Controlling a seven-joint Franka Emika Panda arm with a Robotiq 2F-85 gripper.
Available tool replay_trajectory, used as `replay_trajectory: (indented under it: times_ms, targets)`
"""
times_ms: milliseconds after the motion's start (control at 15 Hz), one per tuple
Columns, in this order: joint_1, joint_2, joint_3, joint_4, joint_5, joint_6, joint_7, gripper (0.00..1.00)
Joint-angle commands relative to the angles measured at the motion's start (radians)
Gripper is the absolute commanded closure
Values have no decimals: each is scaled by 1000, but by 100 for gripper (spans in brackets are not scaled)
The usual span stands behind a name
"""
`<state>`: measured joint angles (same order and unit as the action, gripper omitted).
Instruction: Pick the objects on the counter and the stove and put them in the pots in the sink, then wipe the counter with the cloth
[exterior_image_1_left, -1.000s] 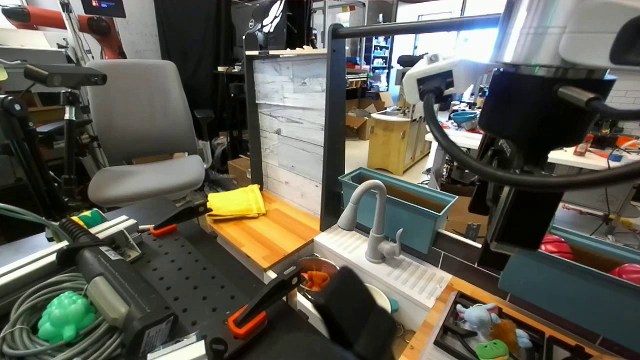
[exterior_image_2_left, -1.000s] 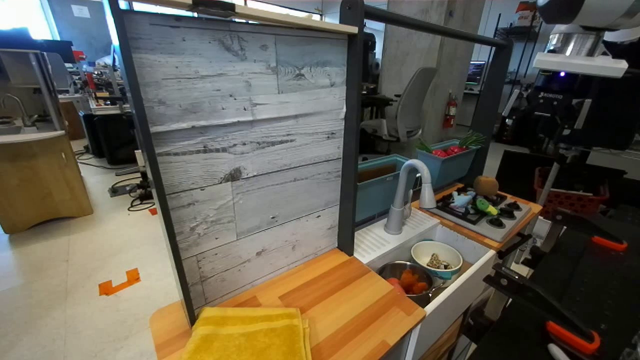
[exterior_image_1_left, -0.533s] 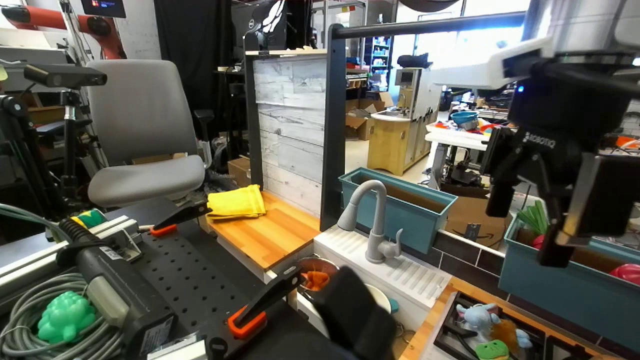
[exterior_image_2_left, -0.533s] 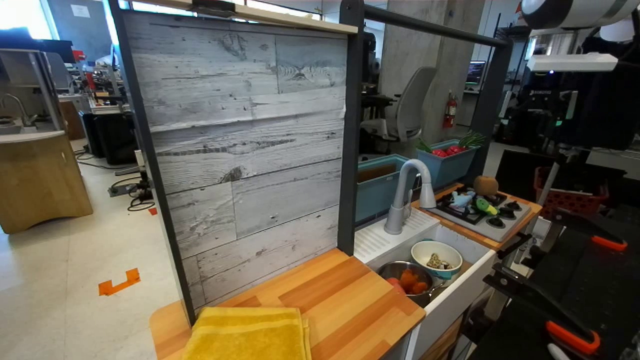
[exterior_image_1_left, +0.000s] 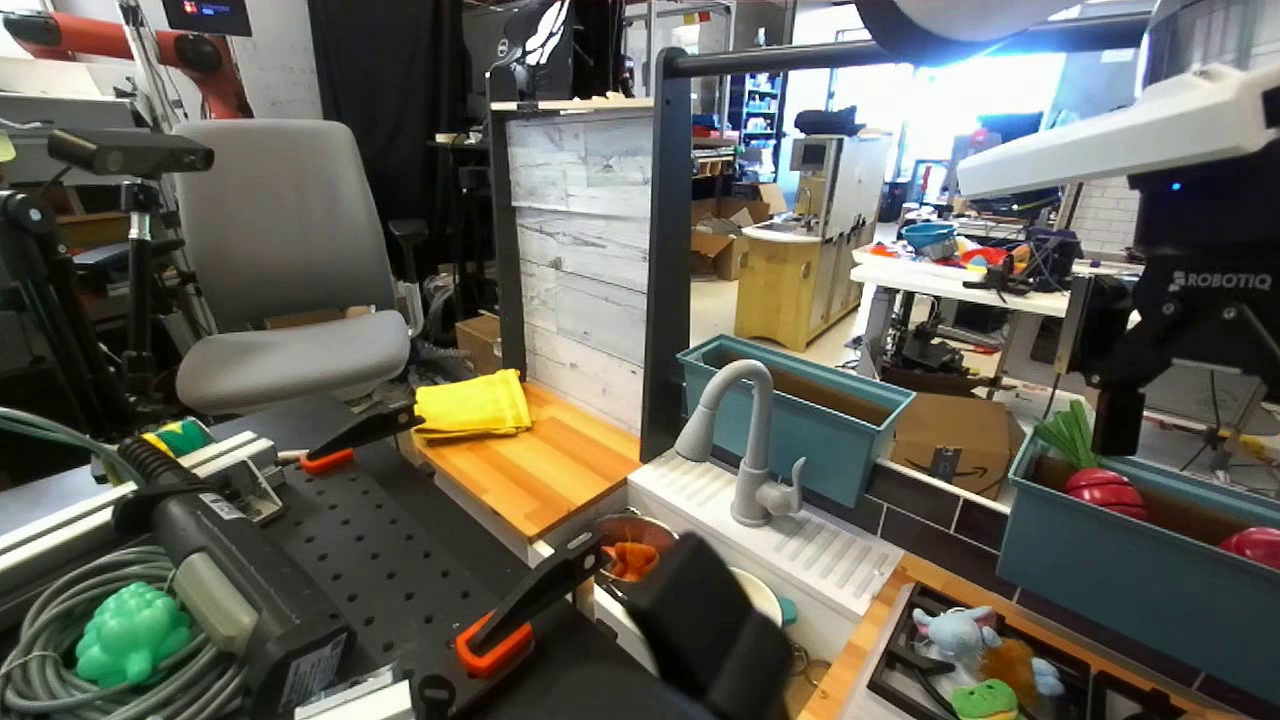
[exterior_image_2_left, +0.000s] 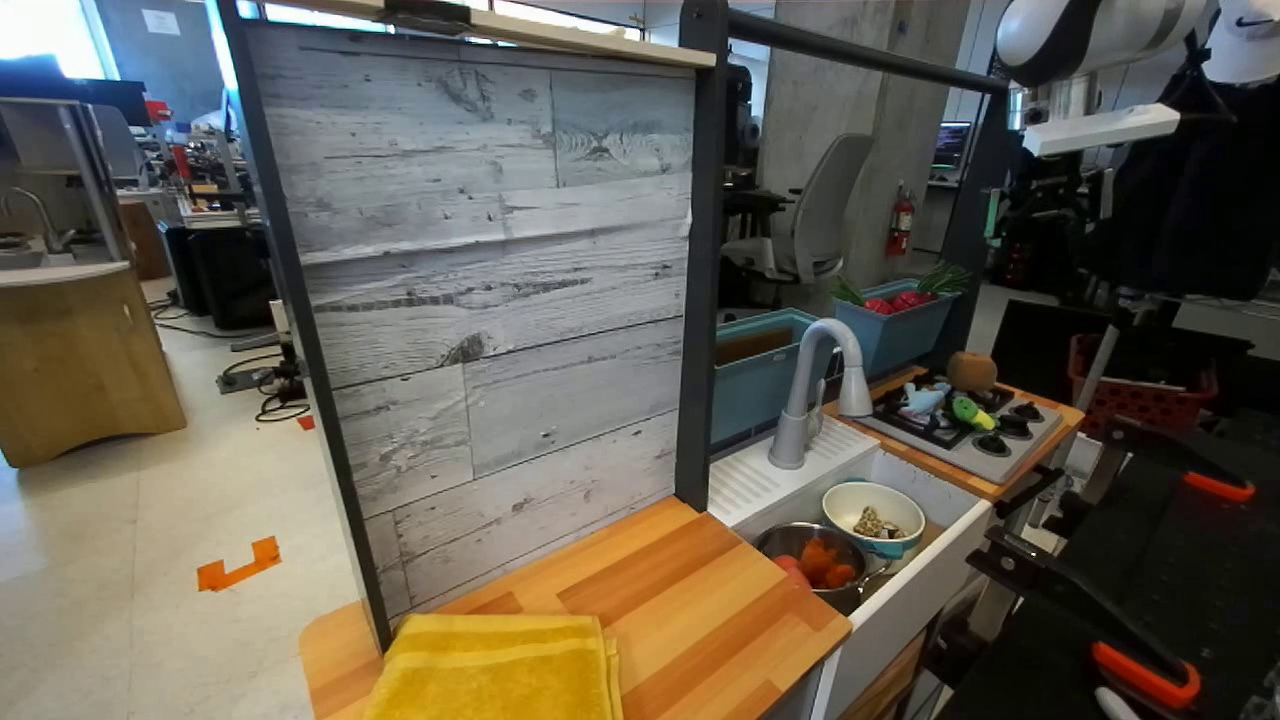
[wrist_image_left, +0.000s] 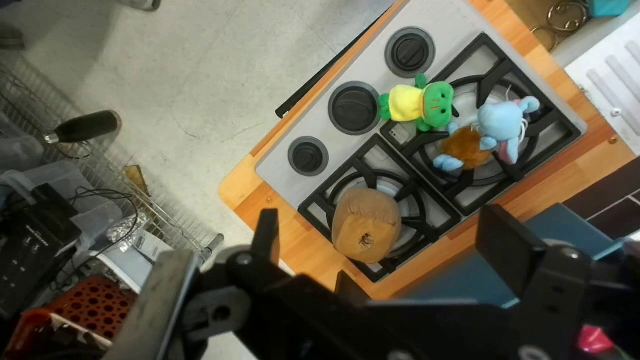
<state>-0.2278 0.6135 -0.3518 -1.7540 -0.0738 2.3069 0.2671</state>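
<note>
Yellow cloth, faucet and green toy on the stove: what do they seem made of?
Yellow cloth: likely terry towelling, matte, with a woven band. Faucet: probably plastic, smooth with little shine. Green toy: apparently plush fabric, matte, with soft rounded limbs.

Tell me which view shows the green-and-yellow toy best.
The wrist view: from above, the green-and-yellow toy shows whole, face included. In an exterior view the toy looks small; in an exterior view only a green part shows, cut off by the picture's edge.

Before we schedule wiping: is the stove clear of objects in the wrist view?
No, a green-and-yellow plush, a light-blue plush and a brown blocky object lie on the stove there.
</note>
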Motion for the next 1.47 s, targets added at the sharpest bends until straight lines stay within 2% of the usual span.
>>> replay_trajectory:
  times_ms: [0,267,400,533,667,733,867,1000,1400]
  targets:
    - [-15,16,22,-5,7,65,12,0]
    - [-33,98,43,-6,49,282,16,0]
    - [-52,146,66,17,77,311,-16,0]
    - [-102,206,132,52,158,329,-49,0]
    - [-169,270,219,110,274,326,-77,0]
    - [-91,209,135,34,211,311,-43,0]
    - [-127,255,177,73,256,316,-59,0]
    - [-125,271,170,98,246,301,-56,0]
    - [-124,312,180,223,252,119,-49,0]
